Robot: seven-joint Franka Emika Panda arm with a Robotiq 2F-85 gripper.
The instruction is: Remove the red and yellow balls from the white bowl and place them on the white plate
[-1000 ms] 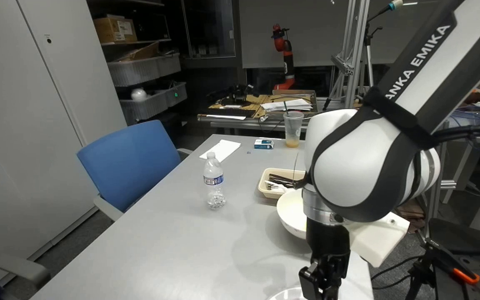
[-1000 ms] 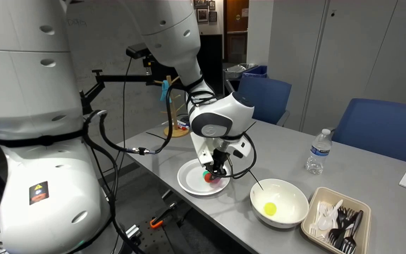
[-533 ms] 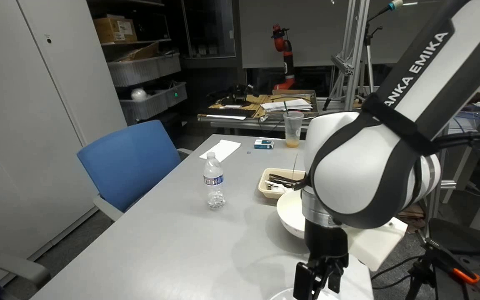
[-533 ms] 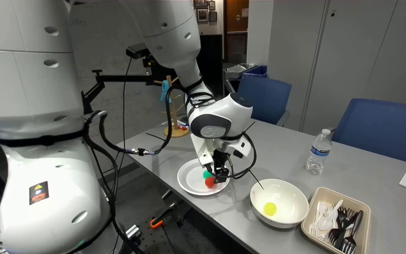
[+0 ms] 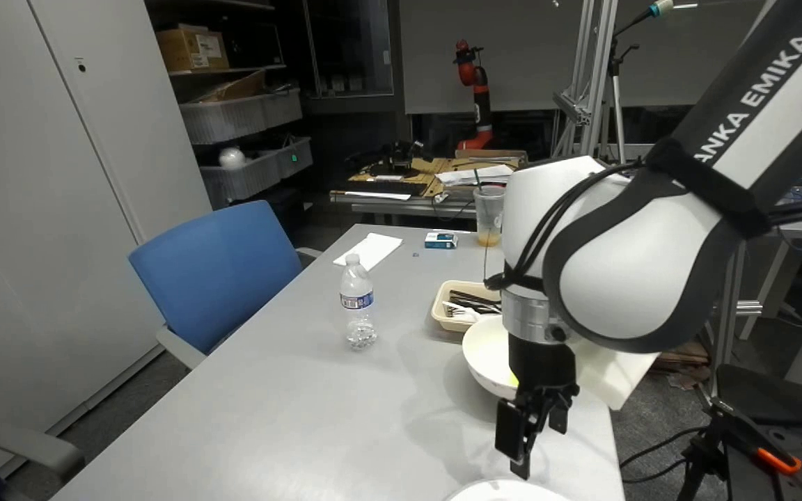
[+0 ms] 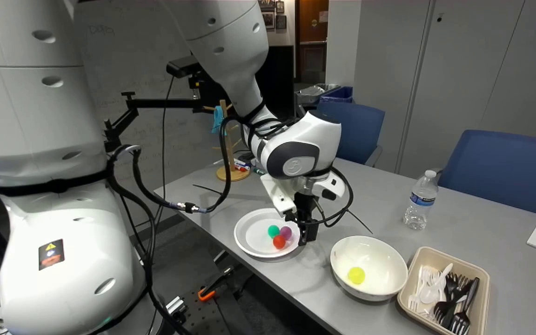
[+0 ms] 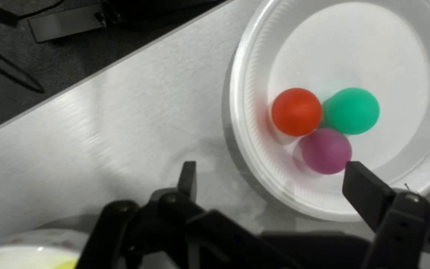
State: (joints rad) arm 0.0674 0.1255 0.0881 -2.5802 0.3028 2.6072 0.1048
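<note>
The red ball [image 6: 279, 241] lies on the white plate [image 6: 249, 232], touching or close against a green and a purple ball. In the wrist view the red ball [image 7: 296, 112] rests near the rim of the white plate [image 7: 371, 41]. The yellow ball [image 6: 356, 275] sits inside the white bowl [image 6: 384, 265]; the wrist view catches only an edge of the yellow ball [image 7: 65, 265]. My gripper [image 7: 271, 164] is open wide with nothing held, above the plate's edge on the bowl side. In an exterior view my gripper [image 5: 539, 449] hangs over the table, its fingers apart.
The green ball [image 7: 353, 111] and purple ball [image 7: 326, 151] share the plate. A beige tray of cutlery [image 6: 482, 298] stands beside the bowl. A water bottle [image 6: 420, 200] is upright farther back. A wooden stand [image 6: 233, 174] is behind the plate, and the table edge runs close by.
The gripper has opened and let go of the red ball on the plate. It has then risen and shifted from over the balls toward the bowl.
</note>
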